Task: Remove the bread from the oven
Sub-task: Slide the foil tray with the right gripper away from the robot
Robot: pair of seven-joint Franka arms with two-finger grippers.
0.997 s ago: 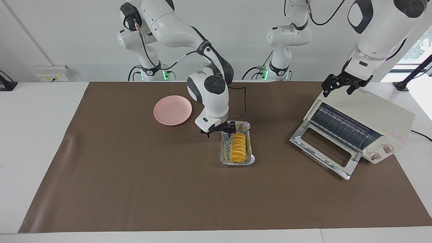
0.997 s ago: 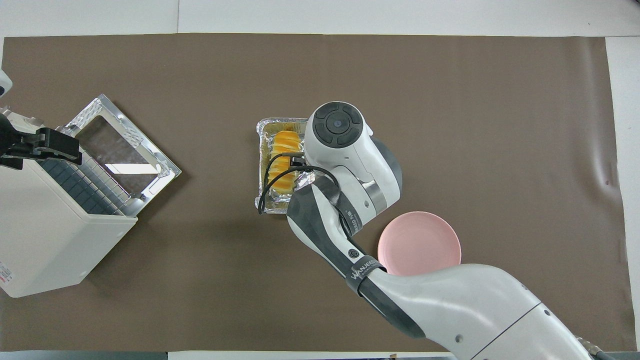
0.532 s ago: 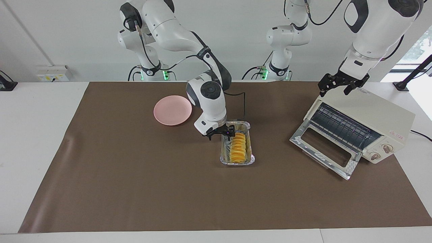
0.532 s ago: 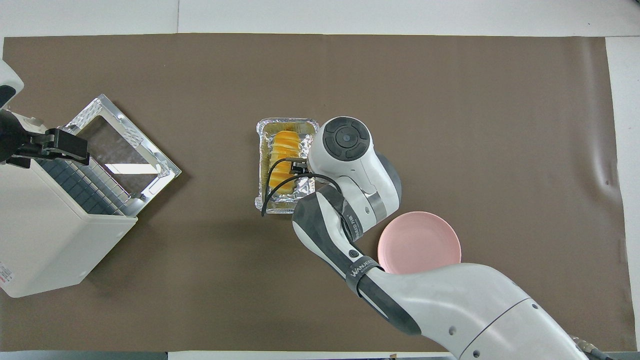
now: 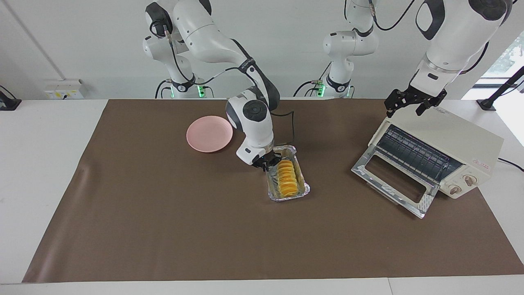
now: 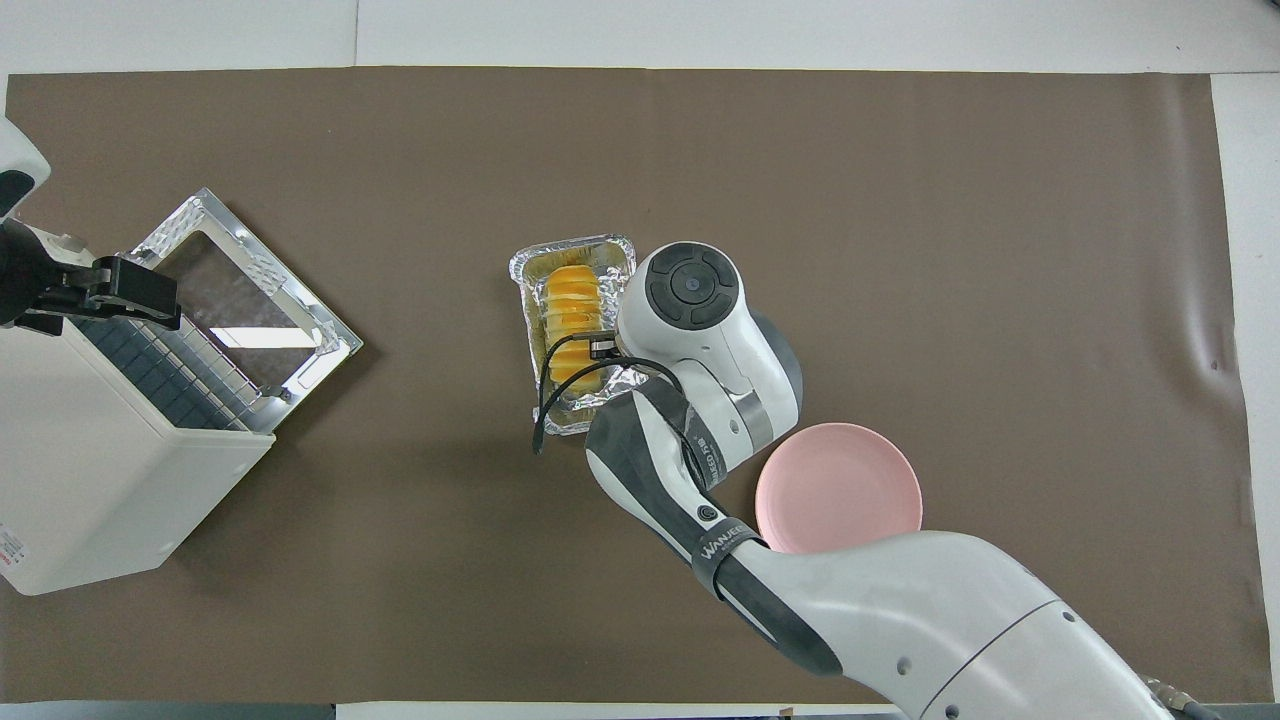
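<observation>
Golden bread (image 5: 287, 177) in foil tray (image 5: 303, 189) — right gripper (image 5: 265, 163) pinches the tray's rim

Robotics lab, white-and-grey arms (image 5: 213, 32) (paired), bare walls

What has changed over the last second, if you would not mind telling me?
The right gripper came down and shut on the rim of the foil tray at the end nearer the robots, and the tray, with the bread in it, turned a little. The left gripper shifted slightly over the oven, still open. Oven, its open door and the plate stayed put.
</observation>
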